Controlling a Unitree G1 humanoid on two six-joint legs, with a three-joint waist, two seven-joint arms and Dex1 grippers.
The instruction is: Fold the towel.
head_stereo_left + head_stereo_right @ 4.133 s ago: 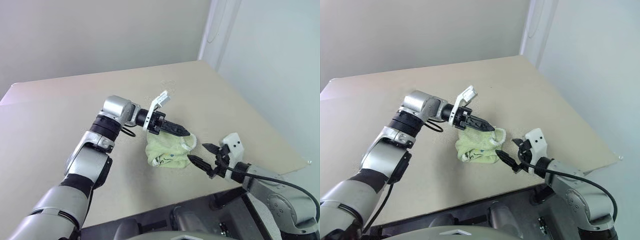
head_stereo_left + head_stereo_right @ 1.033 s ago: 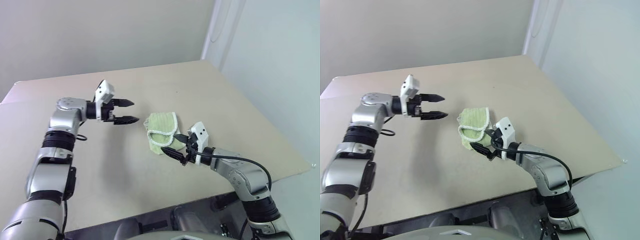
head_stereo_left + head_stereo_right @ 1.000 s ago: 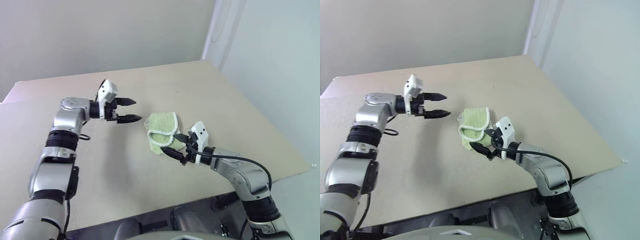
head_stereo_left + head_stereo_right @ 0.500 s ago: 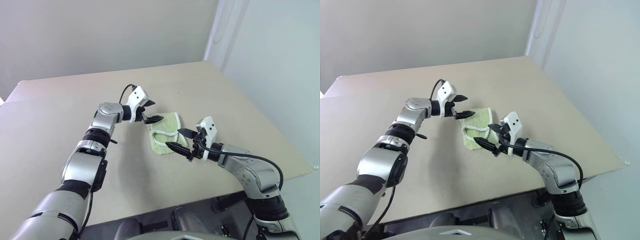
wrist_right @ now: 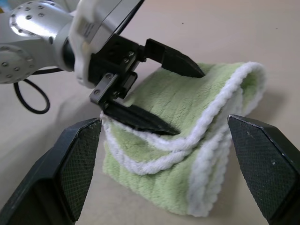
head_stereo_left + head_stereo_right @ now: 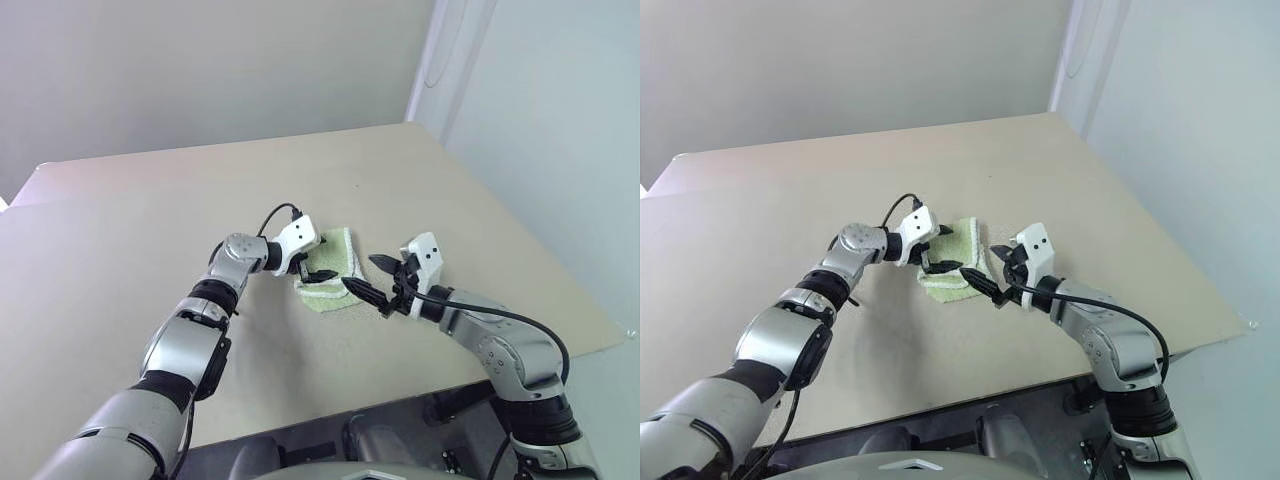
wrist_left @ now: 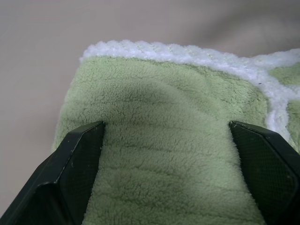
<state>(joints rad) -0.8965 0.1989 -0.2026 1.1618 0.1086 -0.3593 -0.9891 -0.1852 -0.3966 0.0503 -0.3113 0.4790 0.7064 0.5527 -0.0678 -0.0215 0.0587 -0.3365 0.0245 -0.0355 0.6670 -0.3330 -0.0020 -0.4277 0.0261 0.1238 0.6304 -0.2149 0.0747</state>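
The towel (image 6: 342, 250) is a small light-green terry cloth with white corded edging, lying folded on the beige table (image 6: 120, 250). My left gripper (image 6: 322, 262) is open and down on the towel from its left side. One finger is over the far part and the other lies along the near white edge (image 5: 140, 119). In the left wrist view green pile (image 7: 164, 154) fills the space between the jaws. My right gripper (image 6: 358, 270) is open just right of the towel, pointing at it and a little apart from it.
The table's right edge (image 6: 560, 290) and front edge run close behind my right arm. A black cable loop (image 5: 28, 101) hangs at my left wrist. Bare tabletop stretches to the left and far side of the towel.
My left gripper has swung right and down from the open table at the left onto the towel, staying open. My right gripper has drawn slightly right, off the towel's near corner.
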